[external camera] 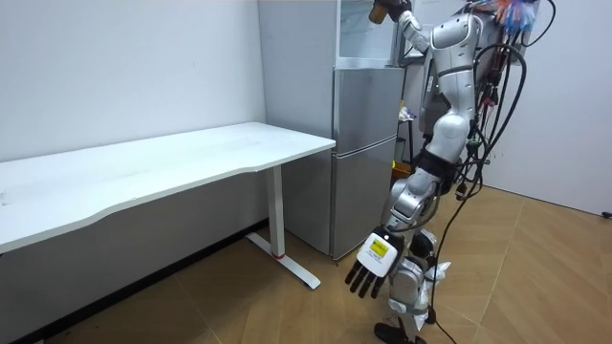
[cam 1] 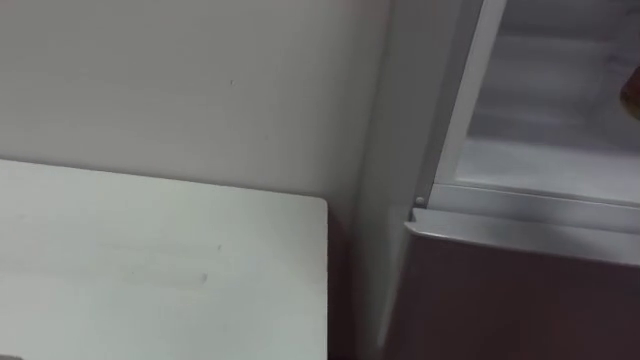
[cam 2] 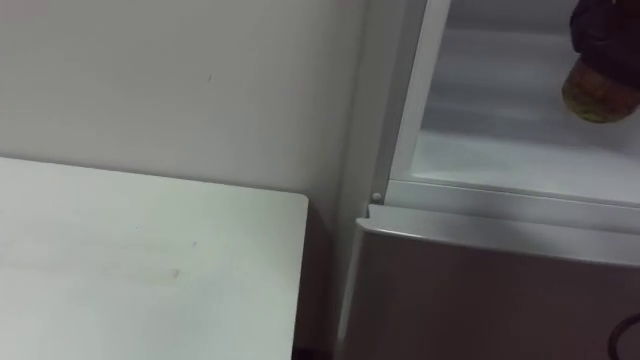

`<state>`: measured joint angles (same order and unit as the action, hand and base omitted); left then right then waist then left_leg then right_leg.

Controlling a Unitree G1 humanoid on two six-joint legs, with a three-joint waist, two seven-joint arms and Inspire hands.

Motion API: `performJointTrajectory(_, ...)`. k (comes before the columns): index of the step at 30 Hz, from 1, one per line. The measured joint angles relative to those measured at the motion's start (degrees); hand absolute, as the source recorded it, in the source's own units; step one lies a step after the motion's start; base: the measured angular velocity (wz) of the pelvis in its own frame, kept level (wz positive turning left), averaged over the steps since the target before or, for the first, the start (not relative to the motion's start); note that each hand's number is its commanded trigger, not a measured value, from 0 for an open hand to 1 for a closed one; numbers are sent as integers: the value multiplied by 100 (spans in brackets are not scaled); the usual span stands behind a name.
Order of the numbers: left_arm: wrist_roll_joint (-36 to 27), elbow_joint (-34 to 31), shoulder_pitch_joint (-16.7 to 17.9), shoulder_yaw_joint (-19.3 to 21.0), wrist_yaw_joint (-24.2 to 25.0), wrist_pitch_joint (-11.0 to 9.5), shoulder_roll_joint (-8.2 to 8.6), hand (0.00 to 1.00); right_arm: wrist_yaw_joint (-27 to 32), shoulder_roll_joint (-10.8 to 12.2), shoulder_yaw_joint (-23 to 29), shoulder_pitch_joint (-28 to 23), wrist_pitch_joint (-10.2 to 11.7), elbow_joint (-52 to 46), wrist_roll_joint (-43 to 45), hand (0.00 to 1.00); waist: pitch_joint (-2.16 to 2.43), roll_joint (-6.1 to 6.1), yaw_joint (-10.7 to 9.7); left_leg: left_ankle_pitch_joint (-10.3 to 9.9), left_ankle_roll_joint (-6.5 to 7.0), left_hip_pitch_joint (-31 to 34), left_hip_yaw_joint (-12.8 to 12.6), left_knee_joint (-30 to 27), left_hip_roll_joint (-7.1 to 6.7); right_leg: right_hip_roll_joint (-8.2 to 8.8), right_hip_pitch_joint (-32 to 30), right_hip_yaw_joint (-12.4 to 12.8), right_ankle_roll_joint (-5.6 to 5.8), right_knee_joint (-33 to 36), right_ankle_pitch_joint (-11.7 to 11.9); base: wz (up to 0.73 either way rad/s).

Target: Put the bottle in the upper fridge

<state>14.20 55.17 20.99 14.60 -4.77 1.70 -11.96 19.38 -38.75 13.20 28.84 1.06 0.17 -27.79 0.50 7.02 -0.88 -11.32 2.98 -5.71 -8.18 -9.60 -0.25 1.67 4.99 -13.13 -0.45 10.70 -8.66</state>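
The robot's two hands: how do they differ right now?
The left hand hangs low at the robot's side; the right hand is raised into the open upper fridge. The left hand is open and empty; the right hand is closed round the bottle. Both have dark fingers.

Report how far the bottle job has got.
Done: the upper fridge stands open and the robot is right at it. In hand: the right hand grips the bottle inside the compartment, seemingly just above the shelf. Left: set it down, let go, draw the arm out. The left hand hangs open, low by its legs.
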Motion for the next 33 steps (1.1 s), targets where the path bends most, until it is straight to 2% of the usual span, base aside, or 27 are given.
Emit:
performJointTrajectory(4, 2, 11, 123, 47, -11, -54, 1, 0, 171, -1, 0, 0, 1, 518, -105, 100, 23, 26, 116, -12, -9, -1, 31, -14, 14, 0, 20, -61, 0, 1, 0, 3)
performJointTrajectory(9, 2, 83, 275, 252, 3, -49, 1, 0, 485, -1, -2, -3, -1, 1120, 121, 100, 15, 10, 302, -15, -16, 15, 51, -5, 14, 14, -3, -122, 0, 8, 0, 1)
performJointTrajectory(11, -5, 89, 325, 395, 8, -41, 0, 0, 667, -1, -32, -2, -42, 1362, 141, 100, -2, 39, 437, -14, -18, 18, 49, -2, 17, 2, -10, -123, 0, 9, -1, 0)
performJointTrajectory(13, -6, 90, 328, 439, 8, -37, 0, 0, 840, -1, -80, -2, -87, 1518, 140, 100, -1, 57, 484, -14, -20, 25, 53, -2, 18, 2, -13, -136, 2, 8, -2, 2)
performJointTrajectory(14, 2, 91, 330, 476, 8, -34, -1, 0, 909, -1, -87, -2, -165, 1606, 140, 100, -1, 81, 567, -14, -20, 53, 70, -9, 16, 0, -26, -148, 2, 6, -2, 5)
performJointTrajectory(17, 1, 91, 346, 611, 9, 27, -29, 0, 1137, -1, -86, -2, -348, 1790, 140, 100, 13, 226, 592, -12, -22, 195, 206, -66, 2, 13, -87, -282, 4, 3, -3, 19)
performJointTrajectory(21, 2, 81, 354, 705, 45, 130, -29, 0, 1344, -1, -86, -2, -453, 1794, 142, 100, 46, 327, 673, -13, -20, 336, 285, -175, -8, 20, -172, -346, 3, -2, -3, 14)
performJointTrajectory(25, 1, 16, 355, 721, 44, 140, -69, 0, 1492, -6, -125, -1, -471, 1802, 142, 100, 22, 390, 789, -11, -22, 415, 390, -224, -11, 31, -197, -482, 3, -8, -3, 15)
performJointTrajectory(28, -92, 11, 342, 716, 49, 137, -142, 0, 1614, -102, -427, 64, -469, 2154, 135, 100, -2, 447, 812, -26, -36, 519, 519, -292, -8, 29, -193, -586, 3, -8, -3, 18)
performJointTrajectory(32, -119, -40, 335, 709, 48, 158, -224, 0, 1737, -187, -948, 386, -478, 2663, 122, 100, -28, 432, 972, -81, -56, 640, 527, -439, 15, 12, -240, -592, 3, -3, -3, 0)
performJointTrajectory(33, -119, -54, 334, 709, 43, 159, -230, 0, 1743, -211, -984, 438, -478, 2664, 114, 100, -18, 423, 990, -82, -57, 679, 527, -455, 15, 12, -280, -595, 3, 3, -3, 0)
